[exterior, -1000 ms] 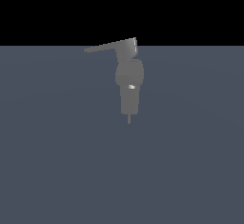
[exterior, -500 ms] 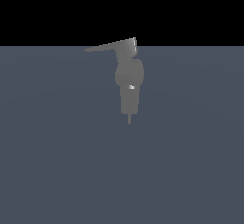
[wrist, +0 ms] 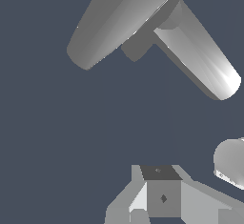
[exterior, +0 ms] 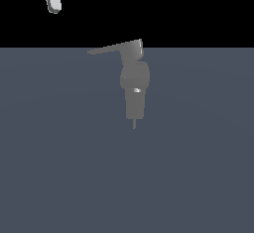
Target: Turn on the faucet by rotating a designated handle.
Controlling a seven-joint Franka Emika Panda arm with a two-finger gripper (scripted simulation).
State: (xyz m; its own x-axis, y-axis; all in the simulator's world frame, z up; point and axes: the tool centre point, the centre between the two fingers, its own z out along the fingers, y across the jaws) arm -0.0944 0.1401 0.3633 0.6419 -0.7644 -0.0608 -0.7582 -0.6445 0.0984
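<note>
The faucet (exterior: pixel 134 89) is a small matte grey upright fixture with a rounded middle, a narrower lower section, a thin pin at the bottom and one bright glint. Its handle (exterior: pixel 110 48) is a thin flat lever reaching from the blocky cap towards the exterior view's left. My white gripper (exterior: pixel 52 3) hangs far above and to the left of the handle tip, touching nothing and partly cut off by the frame. In the wrist view the gripper (wrist: pixel 162 182) shows only as pale blocky parts. I cannot tell how its jaws stand.
The faucet stands on a flat blue-grey surface (exterior: pixel 59 167). The wrist view holds a large grey flattened oval (wrist: pixel 119 20), a bright cylinder (wrist: pixel 200 58) and a rounded grey shape (wrist: pixel 231 163); I cannot tell what these belong to.
The gripper has come down into the exterior view from the upper left, more of it showing now than half a second ago. The faucet and handle have not moved.
</note>
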